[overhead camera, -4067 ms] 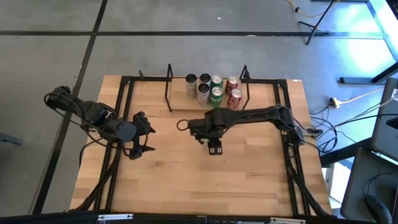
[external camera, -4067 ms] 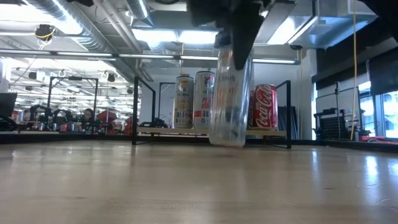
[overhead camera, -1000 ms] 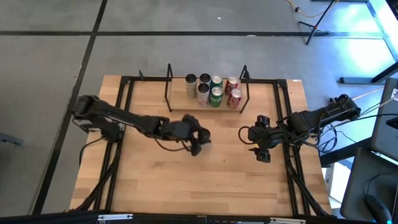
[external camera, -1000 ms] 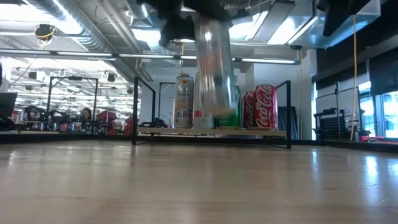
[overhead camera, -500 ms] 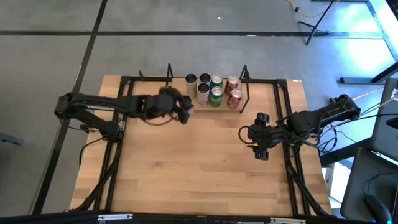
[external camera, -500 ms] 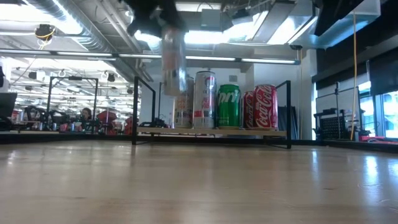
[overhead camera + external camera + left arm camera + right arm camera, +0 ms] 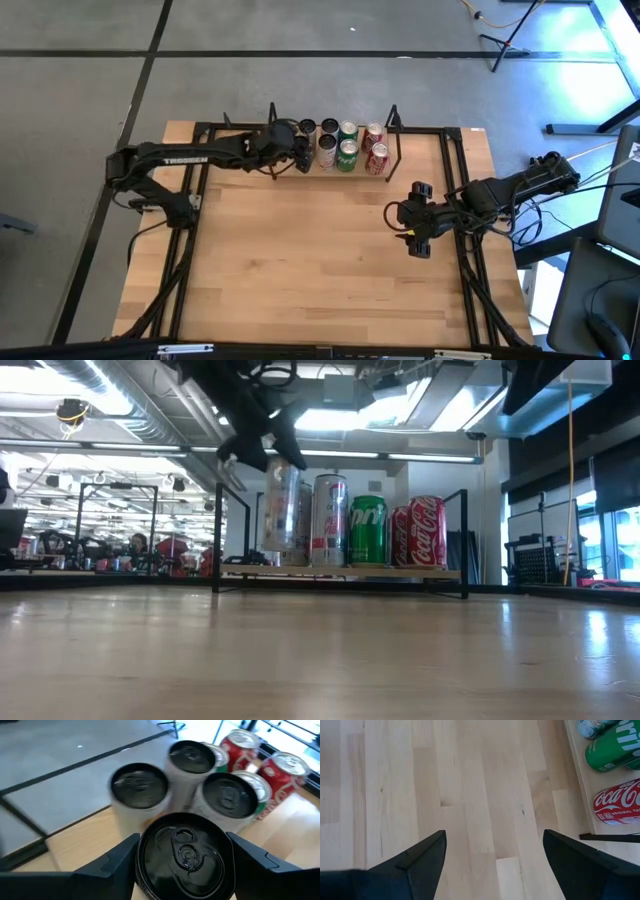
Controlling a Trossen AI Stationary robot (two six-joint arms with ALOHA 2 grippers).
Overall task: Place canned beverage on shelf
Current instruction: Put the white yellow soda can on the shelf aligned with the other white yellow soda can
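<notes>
A: What is sitting on the shelf (image 7: 388, 141) right now?

B: Seven cans are standing there in two short rows: three silver ones (image 7: 308, 129), two green Sprite cans (image 7: 346, 153), and two red Coca-Cola cans (image 7: 378, 158), all upright and packed close together between the black end frames.

A: And the canned beverage (image 7: 186, 856) being placed?

B: The left gripper (image 7: 288, 143) is clamping it by its sides, one dark finger (image 7: 116, 860) on each flank. The can is hanging at the shelf's left end, just beside the silver cans. In the low view it is showing as a tall pale can (image 7: 280, 505), its base looking slightly above the board.

A: Which way is it pointing?

B: Its long axis is running nearly vertical, leaning only a little, with the pull-tab lid facing up toward the wrist camera.

A: And the other arm?

B: The right gripper (image 7: 417, 222) is waiting over the wooden tabletop (image 7: 300, 270) near the right edge, its fingers spread wide and grasping nothing.
</notes>
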